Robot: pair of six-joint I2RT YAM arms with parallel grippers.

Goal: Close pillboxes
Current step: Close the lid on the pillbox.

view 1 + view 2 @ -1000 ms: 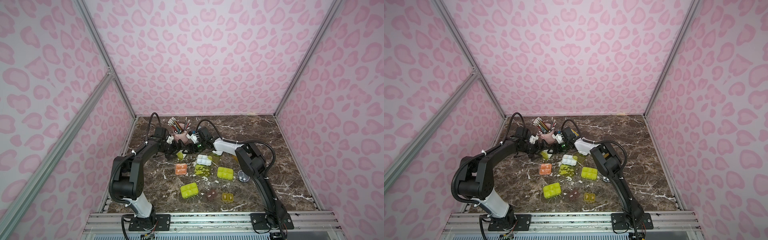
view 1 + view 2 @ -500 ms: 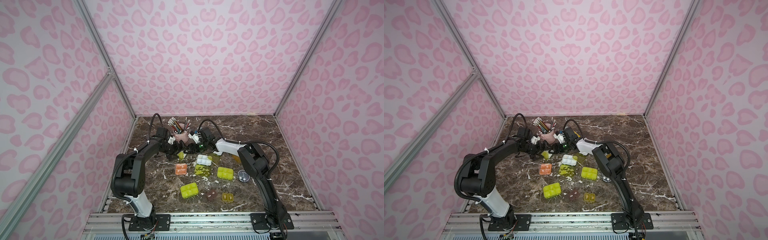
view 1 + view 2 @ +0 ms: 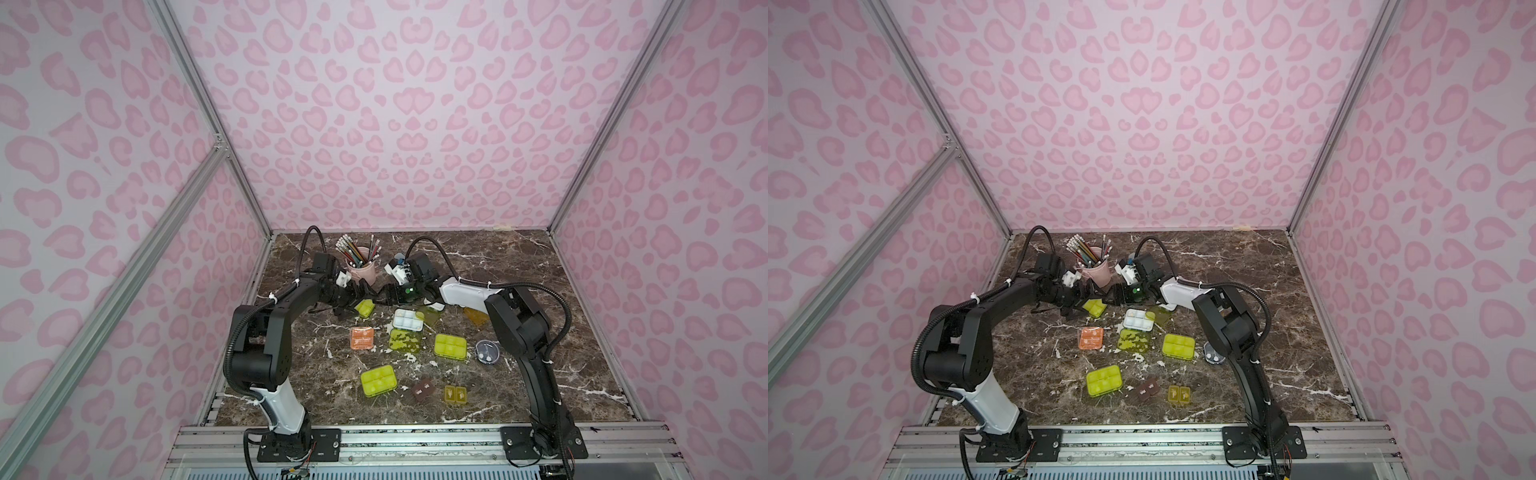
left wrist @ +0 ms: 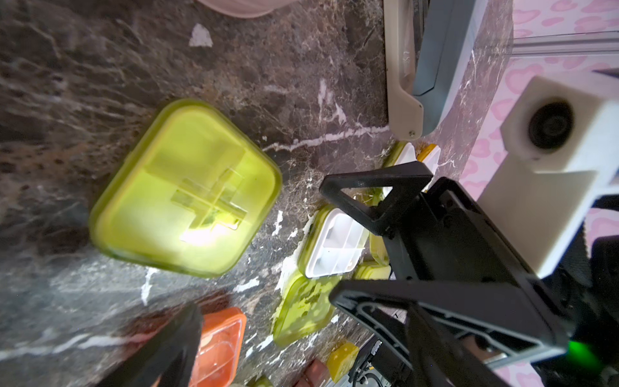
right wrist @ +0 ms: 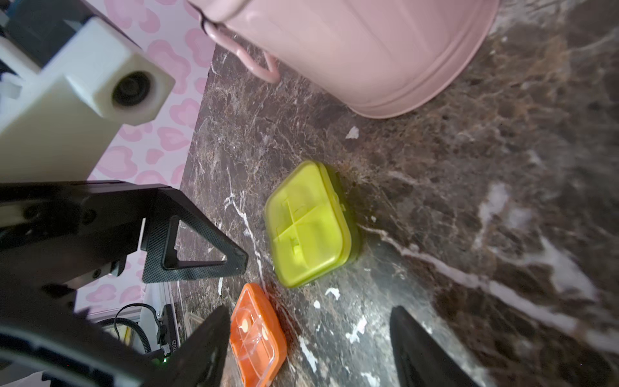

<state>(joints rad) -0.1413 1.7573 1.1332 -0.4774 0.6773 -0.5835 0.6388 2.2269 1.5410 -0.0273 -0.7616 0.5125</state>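
A small lime pillbox [image 3: 365, 308] [image 4: 187, 191] [image 5: 308, 224] lies shut on the marble near the pink cup. My left gripper [image 3: 352, 296] [image 4: 309, 335] stands open just left of it, and my right gripper [image 3: 383, 291] [image 5: 306, 335] stands open just right of it; neither holds anything. A white pillbox tray [image 3: 409, 320] lies open with its lime lid [image 3: 430, 318] folded back. Other pillboxes lie nearer the front: salmon [image 3: 361, 337] [image 5: 258, 331], patterned lime [image 3: 405, 340], two lime ones [image 3: 450, 345] [image 3: 378, 380], round grey [image 3: 487, 352], brown [image 3: 424, 390], yellow [image 3: 456, 394], amber [image 3: 476, 316].
A pink pencil cup [image 3: 363, 266] [image 5: 368, 50] stands right behind the two grippers. A blue-grey stapler [image 4: 432, 60] lies behind the right wrist. The pink patterned walls close in the table on three sides, and the arm bases sit along the front rail [image 3: 415, 440].
My right gripper's jaws have spread wider. Both arms have stayed almost where they were, on either side of the small lime pillbox.
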